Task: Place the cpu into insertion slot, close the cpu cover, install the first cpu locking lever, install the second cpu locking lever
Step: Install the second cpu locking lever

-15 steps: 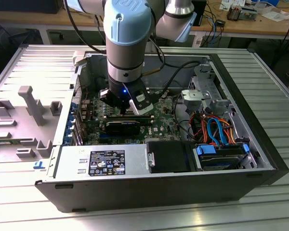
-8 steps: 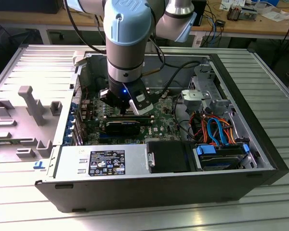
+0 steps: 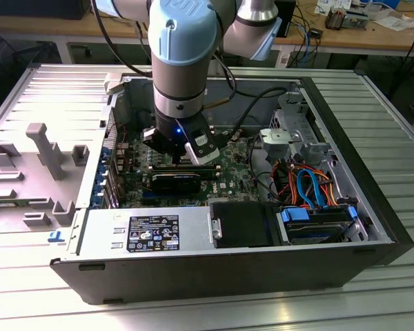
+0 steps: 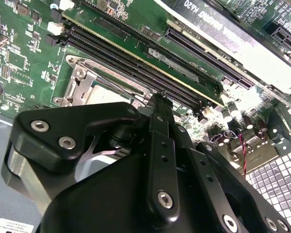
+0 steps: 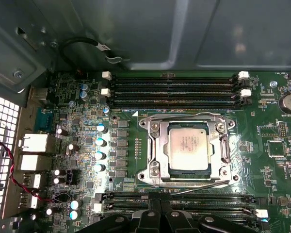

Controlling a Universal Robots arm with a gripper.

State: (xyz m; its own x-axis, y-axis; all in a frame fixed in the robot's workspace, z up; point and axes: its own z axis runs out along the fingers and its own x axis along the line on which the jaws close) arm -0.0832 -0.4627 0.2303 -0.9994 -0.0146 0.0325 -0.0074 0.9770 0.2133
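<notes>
In the first wrist view the cpu lies flat in the insertion slot, silvery top up. The cpu cover is down around it, framing the chip. One thin wire locking lever lies along the far side of the socket. The other lever runs slanted along the near side, its end right at my fingertips. My gripper is shut, its narrow tips together at that lever's end. In the second wrist view the gripper points at the socket's edge beside the cover. The exterior view has the gripper low over the motherboard.
Long memory slots flank the socket on both sides. A long black card sits just in front of the gripper. The power supply, black drive box and coloured cables fill the case's front and right.
</notes>
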